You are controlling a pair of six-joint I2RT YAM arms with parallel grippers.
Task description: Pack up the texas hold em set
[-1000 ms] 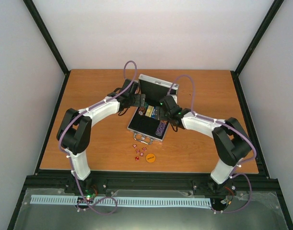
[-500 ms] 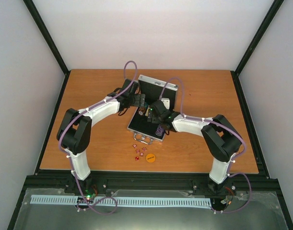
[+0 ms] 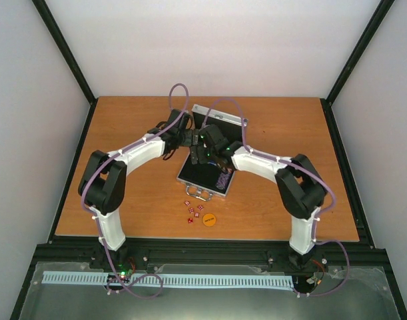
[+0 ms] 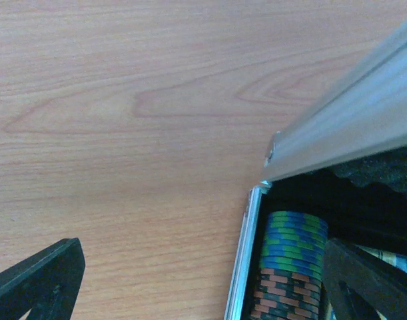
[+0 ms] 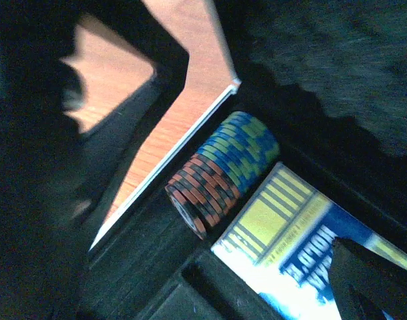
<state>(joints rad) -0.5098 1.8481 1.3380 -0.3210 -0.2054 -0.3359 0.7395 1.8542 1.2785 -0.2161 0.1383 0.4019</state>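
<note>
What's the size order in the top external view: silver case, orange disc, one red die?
1. silver case, by far the largest
2. orange disc
3. red die, the smallest
All three sit at a similar distance from the camera, so nearness does not blur the ranking.

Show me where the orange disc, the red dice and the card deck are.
orange disc [image 3: 209, 219], top view, centre of its face.
red dice [image 3: 191, 211], top view, a die in the middle of the cluster.
card deck [image 5: 270, 223], right wrist view, yellow part of its top face.
</note>
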